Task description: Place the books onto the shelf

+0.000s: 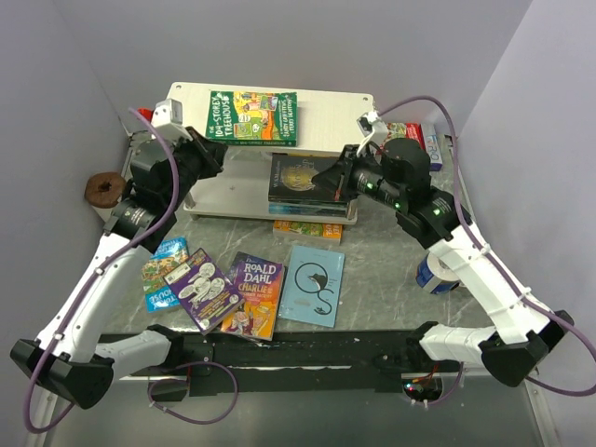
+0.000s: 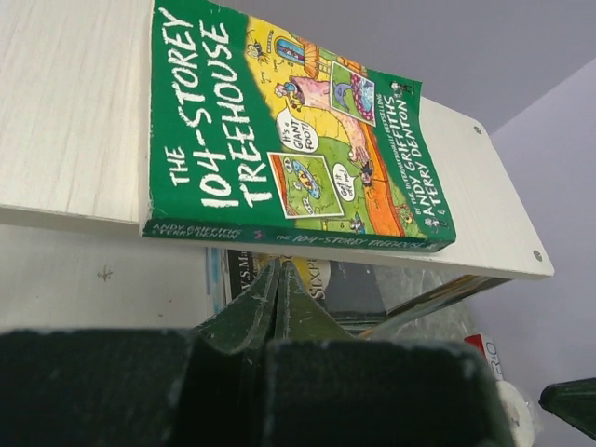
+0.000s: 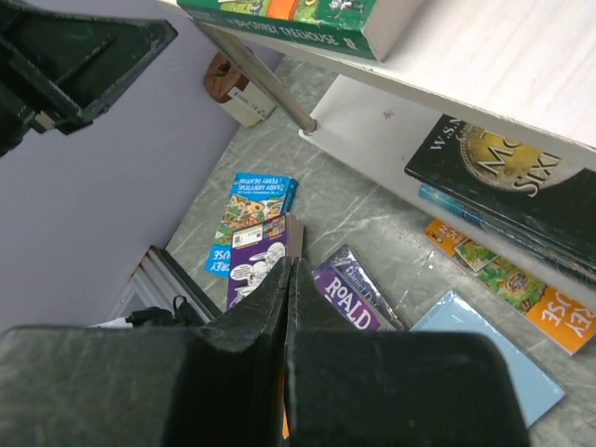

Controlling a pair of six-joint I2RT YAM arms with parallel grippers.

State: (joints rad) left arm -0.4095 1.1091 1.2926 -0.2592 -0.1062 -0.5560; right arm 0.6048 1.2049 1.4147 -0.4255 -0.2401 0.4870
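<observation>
Two grippers, and you have both shut with nothing between the fingers: the left gripper (image 2: 279, 279) hangs just below the front edge of the small two-tier shelf (image 2: 74, 112) with the pale wood-grain top board, and the right gripper (image 3: 289, 270) sits in front of its white lower board. One green paperback with cartoon panels (image 1: 251, 116) lies flat on the top board, spine along the front edge. A dark starry paperback (image 1: 300, 175) rests on a short stack on the lower board, and an orange-edged book (image 1: 307, 229) pokes out beneath; that one is on the table. Five more lie on the grey marbled table (image 1: 386, 279) before the shelf: a blue cartoon book (image 1: 163, 270), a purple book with white cartoons (image 1: 203, 293) overlapping it, a colourful Roald Dahl paperback (image 1: 253, 298), another mostly hidden under it, and a light blue book with a black swirl (image 1: 312, 284)
</observation>
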